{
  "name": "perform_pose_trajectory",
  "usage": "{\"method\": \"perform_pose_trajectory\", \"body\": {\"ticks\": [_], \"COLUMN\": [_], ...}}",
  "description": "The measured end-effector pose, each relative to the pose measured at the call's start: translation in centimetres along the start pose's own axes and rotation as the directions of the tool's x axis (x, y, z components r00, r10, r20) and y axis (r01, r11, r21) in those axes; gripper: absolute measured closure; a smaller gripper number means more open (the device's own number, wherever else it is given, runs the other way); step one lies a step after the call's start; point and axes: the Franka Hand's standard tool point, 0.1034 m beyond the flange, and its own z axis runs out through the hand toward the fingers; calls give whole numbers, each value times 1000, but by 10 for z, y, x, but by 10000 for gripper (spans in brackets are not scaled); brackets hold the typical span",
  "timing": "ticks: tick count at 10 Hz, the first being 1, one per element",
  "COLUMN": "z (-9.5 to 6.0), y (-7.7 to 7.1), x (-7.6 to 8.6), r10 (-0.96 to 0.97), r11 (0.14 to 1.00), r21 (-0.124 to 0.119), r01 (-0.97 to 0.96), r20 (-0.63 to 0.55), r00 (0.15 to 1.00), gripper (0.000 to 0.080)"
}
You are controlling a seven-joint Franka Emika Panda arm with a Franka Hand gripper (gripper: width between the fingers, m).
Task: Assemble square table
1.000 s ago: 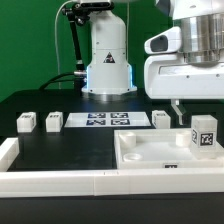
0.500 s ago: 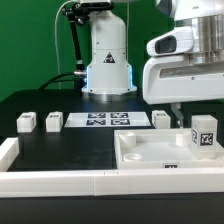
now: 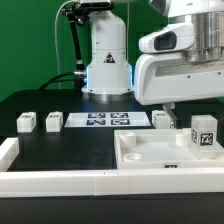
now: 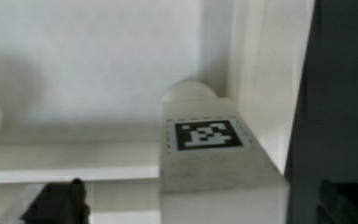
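The square table top [image 3: 150,152] is a white tray with a raised rim, lying at the exterior view's lower right. Three small white tagged legs [image 3: 26,122] [image 3: 53,121] [image 3: 161,119] stand on the black table, and a fourth leg [image 3: 204,133] stands at the top's right side. My gripper [image 3: 173,110] hangs open and empty above the top's far edge. In the wrist view the gripper [image 4: 199,200] has its dark fingertips [image 4: 55,202] wide apart. Between them stands the tagged fourth leg.
The marker board [image 3: 105,121] lies flat in front of the robot base [image 3: 105,60]. Long white rails run along the front [image 3: 60,182] and the exterior view's left [image 3: 8,150]. Black table surface shows beside the top [image 4: 345,90].
My gripper has shifted a little toward the exterior view's left above the table top's far edge. The parts have not moved.
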Motion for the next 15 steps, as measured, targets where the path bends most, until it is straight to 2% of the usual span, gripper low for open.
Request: {"method": "perform_pose_trajectory", "body": {"ticks": [1,2,3,4,5,9,10,11,13,15], "z": [0,0,0,0,0,0,0,0,0,1], "y": [0,0,0,0,0,0,-2,-2,-2,-3], "x": [0,0,-1,0,-1,-1,-1,-2,-2,-2], "r10": [7,6,6,15,31,224,359,483,620,753], "r11": [1000,1000,1000,1000,1000,975,933,875,785,658], "r21": [0,-1,-1,0,-1,1,10,8,11,26], "r01": [-7,-6,-6,-15,-31,-224,-359,-483,-620,-753], "r20": [0,1,1,1,1,1,-6,-6,-8,-18], "r00": [1000,1000,1000,1000,1000,975,933,875,785,658], "gripper": [150,250,434,434,509,508,508,508,508,507]}}
